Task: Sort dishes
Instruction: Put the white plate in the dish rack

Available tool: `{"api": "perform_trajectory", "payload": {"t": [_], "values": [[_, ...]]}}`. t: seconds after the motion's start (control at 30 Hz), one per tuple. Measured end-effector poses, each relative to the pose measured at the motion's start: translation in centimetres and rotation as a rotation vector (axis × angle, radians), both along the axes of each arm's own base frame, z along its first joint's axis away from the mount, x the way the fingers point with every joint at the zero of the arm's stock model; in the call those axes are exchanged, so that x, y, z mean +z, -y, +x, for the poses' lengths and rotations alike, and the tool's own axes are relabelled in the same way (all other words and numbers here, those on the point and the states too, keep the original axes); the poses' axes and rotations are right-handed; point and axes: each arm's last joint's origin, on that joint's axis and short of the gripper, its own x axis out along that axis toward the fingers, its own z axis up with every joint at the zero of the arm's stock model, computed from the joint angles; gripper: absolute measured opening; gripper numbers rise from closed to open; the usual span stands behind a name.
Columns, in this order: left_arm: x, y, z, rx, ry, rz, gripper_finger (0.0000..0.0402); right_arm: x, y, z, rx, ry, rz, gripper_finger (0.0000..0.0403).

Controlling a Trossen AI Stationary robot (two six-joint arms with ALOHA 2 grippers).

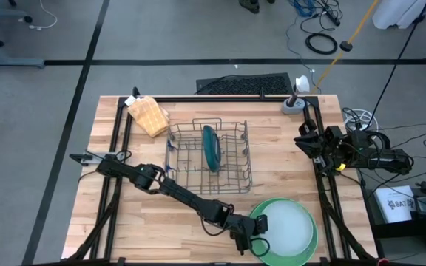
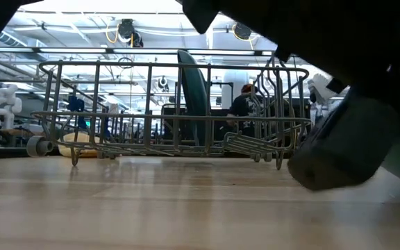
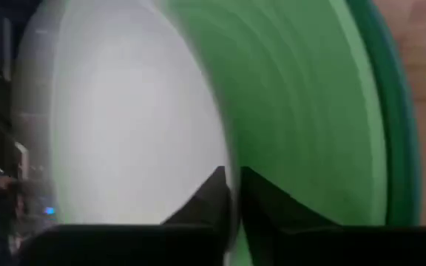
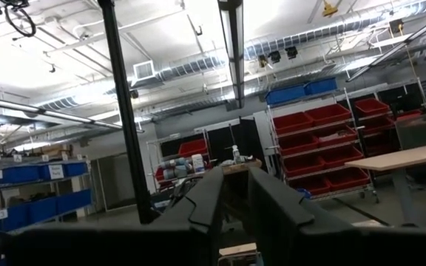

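A small pale grey-white plate [image 1: 287,227] lies on a large light green plate [image 1: 274,205] at the table's near right. A dark green rim [image 3: 394,118] shows under the light green plate. My left gripper [image 1: 256,240] is at this stack's left edge, shut on the pale plate's rim. A smaller dark teal plate [image 1: 211,148] stands on edge in the wire rack [image 1: 231,181]. My right gripper [image 1: 305,140] waits at the table's right edge, lifted, its fingers [image 4: 213,196] narrowly apart with nothing between them. My left gripper [image 3: 235,193] pinches the pale plate's rim [image 3: 226,159] on its left side between the two fingers. One finger [image 3: 211,199] lies on the plate's face, the other [image 3: 261,199] outside the rim over the light green plate. The fingers slant down from the table's left. The plate lies on the light green plate.
A tan waffle-textured cloth [image 1: 148,114] lies at the far left, beside the rack. A grey post base [image 1: 294,105] stands at the far right. Bare wood runs along the near left edge. Dark frame rails border the table's left and right sides.
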Motion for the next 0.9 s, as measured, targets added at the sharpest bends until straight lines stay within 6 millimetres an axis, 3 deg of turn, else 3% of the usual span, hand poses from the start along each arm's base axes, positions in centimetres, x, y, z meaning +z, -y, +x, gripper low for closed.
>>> {"api": "perform_trajectory", "payload": {"t": [0.13, 0.23, 0.47, 0.67, 0.77, 0.9], "values": [[0.7, -0.1, 0.4, 0.061, 0.033, 0.030, 0.0015, -0.1, 0.0, 0.0, -0.001, -0.006, -0.002, 0.0059], [2.4, -0.2, 0.7, 0.147, 0.093, 0.048, 0.0014, -0.1, 0.0, 0.1, -0.002, -0.013, -0.003, 0.0059], [10.2, -0.9, -0.3, 0.356, 0.204, -0.196, 0.0014, 0.5, -0.3, -0.3, 0.077, 0.064, -0.058, 0.0059], [15.3, -1.8, -1.9, 0.457, 0.243, -0.352, 0.0014, 3.1, -1.0, -2.9, 0.219, 0.447, -0.227, 0.0059], [18.0, -2.7, -2.9, 0.537, 0.287, -0.404, 0.0014, 3.7, -1.2, -4.0, 0.269, 0.569, -0.309, 0.0059], [22.4, -5.0, -5.1, 0.683, 0.337, -0.530, 0.0014, 3.6, -1.4, -3.9, 0.307, 0.553, -0.340, 0.0059]]}}
